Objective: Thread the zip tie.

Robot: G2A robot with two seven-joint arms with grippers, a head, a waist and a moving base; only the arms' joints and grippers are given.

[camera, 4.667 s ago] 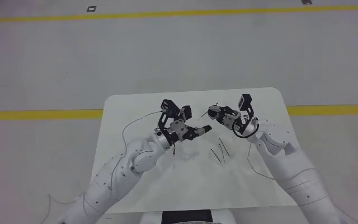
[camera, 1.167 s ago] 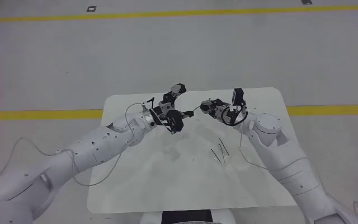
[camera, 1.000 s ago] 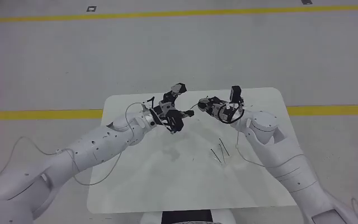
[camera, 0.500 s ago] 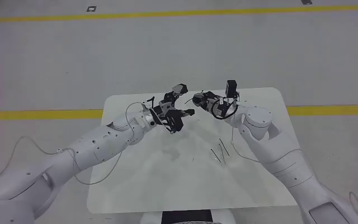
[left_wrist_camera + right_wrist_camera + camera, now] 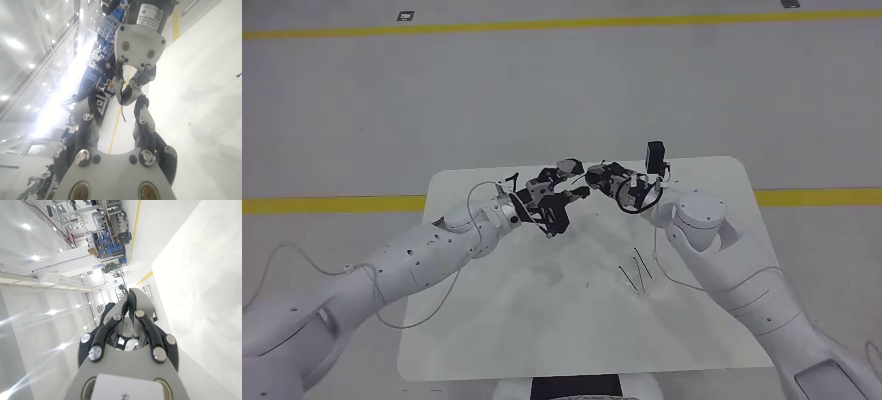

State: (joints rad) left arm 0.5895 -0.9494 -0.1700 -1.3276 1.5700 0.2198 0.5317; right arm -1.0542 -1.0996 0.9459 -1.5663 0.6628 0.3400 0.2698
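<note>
A thin black zip tie [image 5: 122, 98] is pinched in my right gripper [image 5: 123, 101], its short free end [image 5: 124, 116] sticking out past the fingertips. My left gripper [image 5: 113, 103] faces it with fingers apart, and the tie's free end hangs in the gap between them without touching either finger. In the top view the left gripper [image 5: 568, 186] and the right gripper [image 5: 596, 181] meet tip to tip above the far middle of the white table [image 5: 492, 330]. In its own wrist view the right gripper [image 5: 129, 296] has its fingers pressed together.
Some loose black zip ties [image 5: 635, 268] lie on the table right of centre, below the right arm. A yellow floor line [image 5: 332, 204] runs behind the table on both sides. The near half of the table is bare.
Over the last second the right gripper moved left with the tie. That closed the gap to the left gripper, so the two grippers now meet.
</note>
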